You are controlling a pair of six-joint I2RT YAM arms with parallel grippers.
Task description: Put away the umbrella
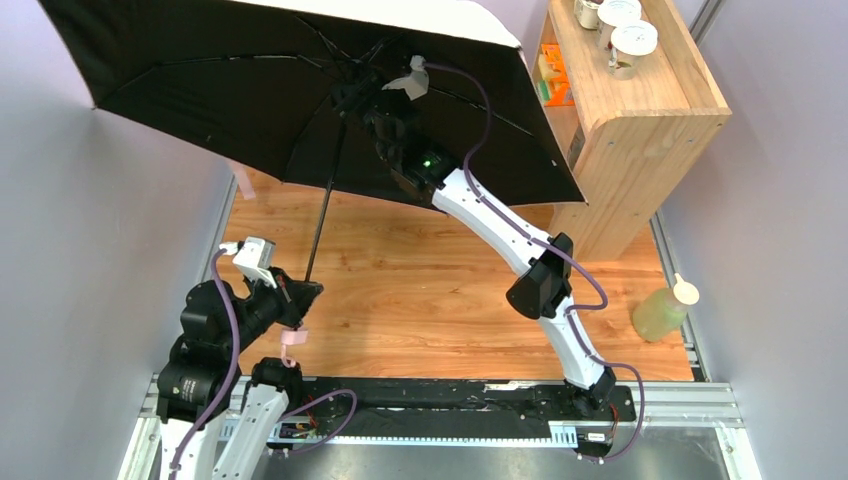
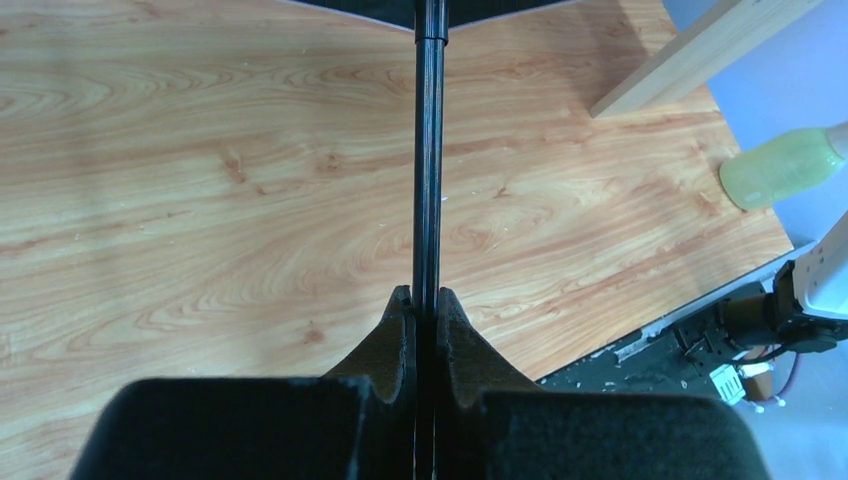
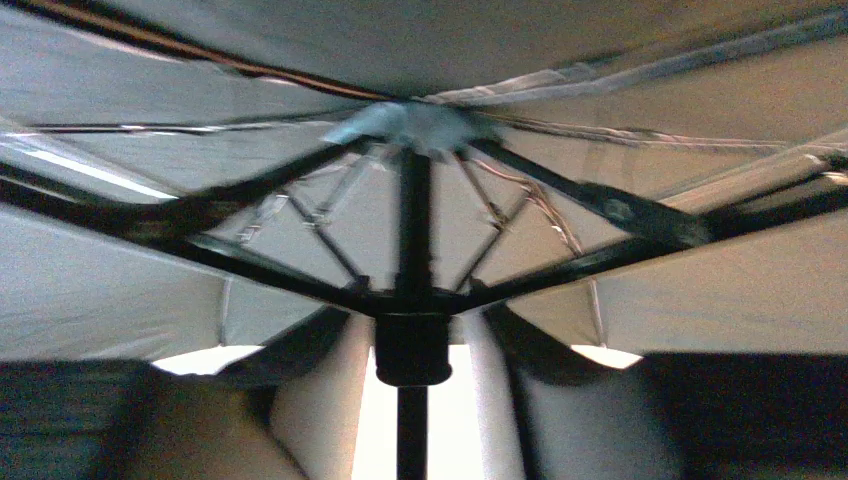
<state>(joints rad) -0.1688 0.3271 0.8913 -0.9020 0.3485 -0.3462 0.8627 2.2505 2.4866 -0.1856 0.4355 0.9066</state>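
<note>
We hold the umbrella (image 1: 250, 90) open and tilted above the tabletop (image 1: 430, 300). Our left fingers (image 2: 400, 325) are clamped on its thin black shaft (image 2: 428, 150) at the low end, with the pink wrist loop (image 1: 292, 345) dangling just below. Our right fingers (image 1: 372, 108) reach up under it, near the runner (image 3: 412, 350); we cannot tell whether they grip anything.

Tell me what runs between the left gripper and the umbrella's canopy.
Only the umbrella's bare black shaft, clamped in the left gripper; the top view shows it.
</note>
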